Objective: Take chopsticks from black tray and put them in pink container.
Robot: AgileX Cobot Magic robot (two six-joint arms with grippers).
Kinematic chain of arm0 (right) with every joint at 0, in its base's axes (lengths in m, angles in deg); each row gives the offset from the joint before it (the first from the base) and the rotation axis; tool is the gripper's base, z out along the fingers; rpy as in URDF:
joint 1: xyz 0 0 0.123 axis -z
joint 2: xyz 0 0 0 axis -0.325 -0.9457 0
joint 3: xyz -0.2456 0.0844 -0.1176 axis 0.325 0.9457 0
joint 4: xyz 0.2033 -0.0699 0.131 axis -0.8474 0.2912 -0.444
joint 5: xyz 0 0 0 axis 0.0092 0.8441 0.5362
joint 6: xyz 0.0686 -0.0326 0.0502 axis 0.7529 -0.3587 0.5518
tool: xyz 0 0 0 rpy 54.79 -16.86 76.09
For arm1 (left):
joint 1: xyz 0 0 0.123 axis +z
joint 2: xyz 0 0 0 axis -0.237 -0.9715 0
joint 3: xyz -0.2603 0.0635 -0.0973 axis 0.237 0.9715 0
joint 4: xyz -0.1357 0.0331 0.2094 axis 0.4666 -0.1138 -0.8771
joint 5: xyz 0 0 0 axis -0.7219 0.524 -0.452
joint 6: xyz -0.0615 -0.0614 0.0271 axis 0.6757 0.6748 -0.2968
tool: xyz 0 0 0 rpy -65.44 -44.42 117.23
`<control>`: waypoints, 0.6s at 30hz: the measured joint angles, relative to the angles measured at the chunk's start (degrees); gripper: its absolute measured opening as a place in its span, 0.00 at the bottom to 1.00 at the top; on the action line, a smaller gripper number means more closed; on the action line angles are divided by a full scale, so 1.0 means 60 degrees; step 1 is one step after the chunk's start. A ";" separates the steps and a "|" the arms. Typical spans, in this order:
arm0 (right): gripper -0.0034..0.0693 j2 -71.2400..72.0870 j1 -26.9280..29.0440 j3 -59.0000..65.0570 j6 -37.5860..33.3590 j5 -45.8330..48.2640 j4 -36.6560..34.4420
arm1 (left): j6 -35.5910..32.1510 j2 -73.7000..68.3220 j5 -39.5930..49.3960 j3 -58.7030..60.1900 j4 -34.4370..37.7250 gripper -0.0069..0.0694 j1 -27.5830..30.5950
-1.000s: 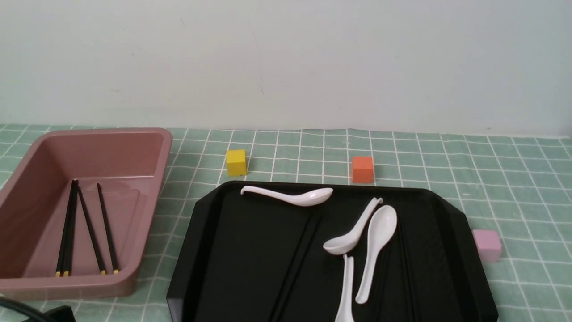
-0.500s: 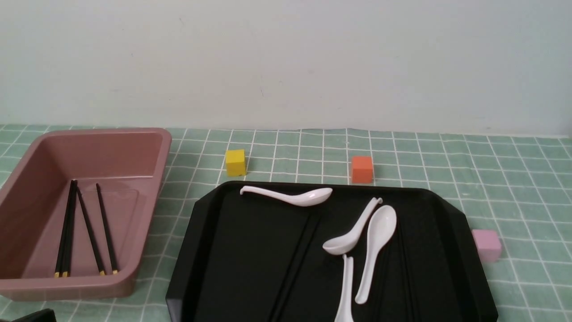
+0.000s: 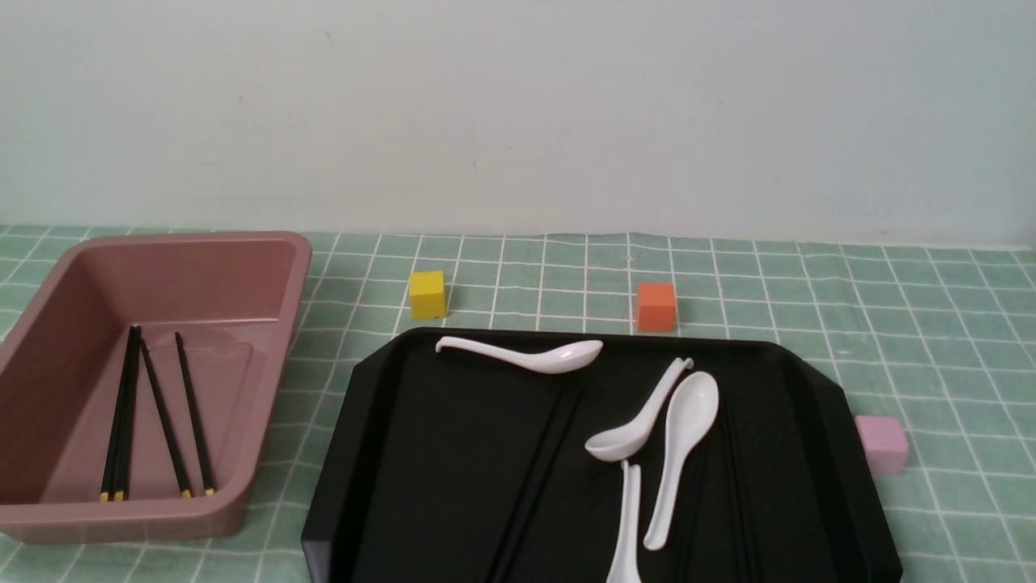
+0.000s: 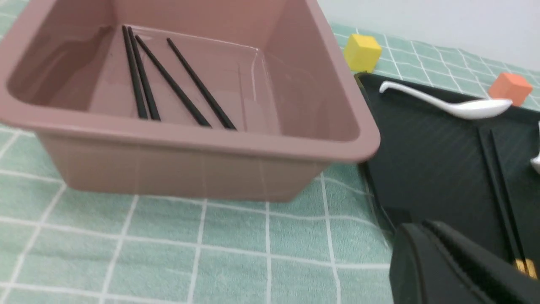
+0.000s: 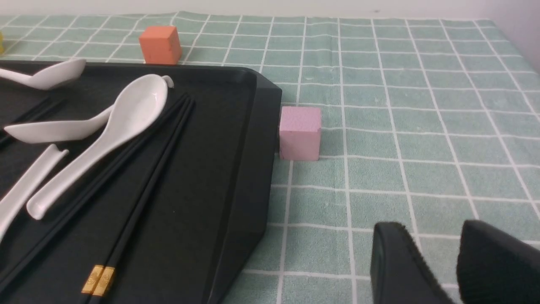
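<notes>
Chopsticks — four — lay in the pink container, others remained on the black tray; the left gripper hung closed and empty, the right gripper slightly parted — beside the tray.

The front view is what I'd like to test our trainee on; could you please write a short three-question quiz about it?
1. How many chopsticks lie in the pink container?
2. True or false: every white spoon is on the black tray.
3. Which cube is nearest the pink container: A) yellow cube, B) orange cube, C) pale pink cube?

Key: 1. Four. 2. True. 3. A.
</notes>
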 joint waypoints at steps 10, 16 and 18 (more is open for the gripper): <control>0.38 0.0000 0.0000 0.0000 0.0000 0.0000 0.0000 | 0.0123 0.0026 0.0275 0.0055 -0.0229 0.08 -0.0017; 0.38 0.0000 0.0000 0.0000 0.0000 0.0000 0.0000 | 0.0123 0.0026 0.0275 0.0055 -0.0268 0.08 -0.0017; 0.38 0.0000 0.0000 0.0000 0.0000 0.0000 0.0000 | 0.0123 0.0026 0.0286 0.0055 -0.0277 0.08 -0.0017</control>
